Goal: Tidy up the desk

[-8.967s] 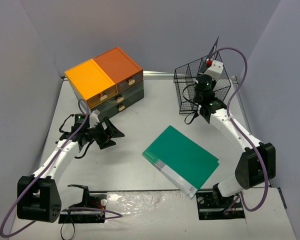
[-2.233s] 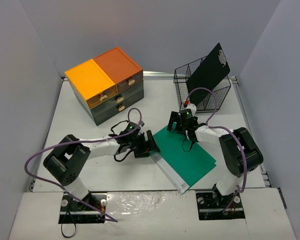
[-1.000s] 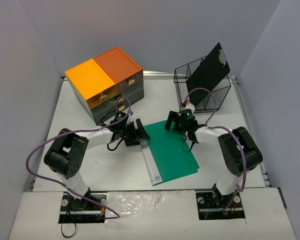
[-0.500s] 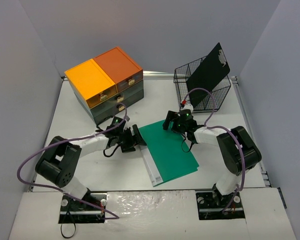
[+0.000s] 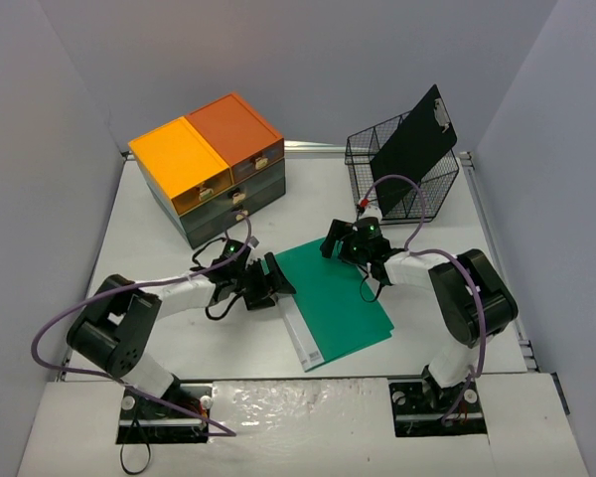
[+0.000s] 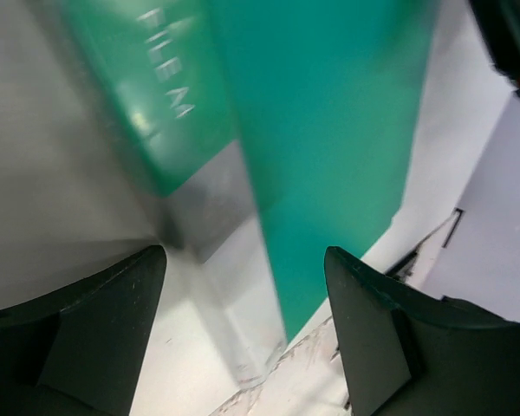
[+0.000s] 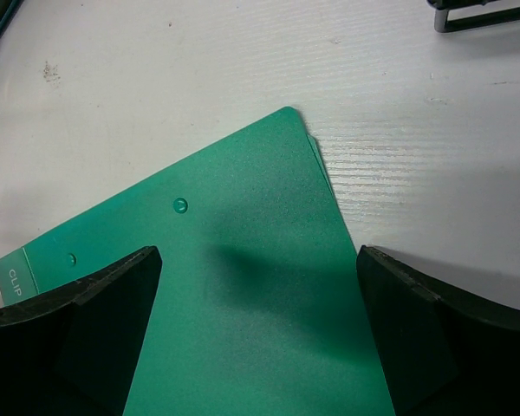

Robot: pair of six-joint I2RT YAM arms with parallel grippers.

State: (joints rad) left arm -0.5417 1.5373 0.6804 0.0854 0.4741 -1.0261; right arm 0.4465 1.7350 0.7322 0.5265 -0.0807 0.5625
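Note:
A green folder [image 5: 340, 296] with a clear spine strip [image 5: 300, 336] lies flat in the middle of the white desk [image 5: 318, 199]. My left gripper [image 5: 274, 280] is low at the folder's left edge. It is open, and in the left wrist view [image 6: 243, 260] the spine edge of the folder [image 6: 329, 130] shows blurred between the fingers. My right gripper [image 5: 334, 241] is open at the folder's far corner. The right wrist view [image 7: 258, 256] shows the fingers spread over the green cover [image 7: 260, 295], holding nothing.
A dark green drawer chest with orange tops [image 5: 214, 164] stands at the back left. At the back right, a black wire basket [image 5: 397, 189] holds a black clipboard [image 5: 414, 146] leaning upright. The arm bases sit at the near edge.
The folder has swung from lying diagonally to lying less diagonally, still tilted to the desk. Over the last second it has lain still, while my left gripper slid slightly nearer along its left edge.

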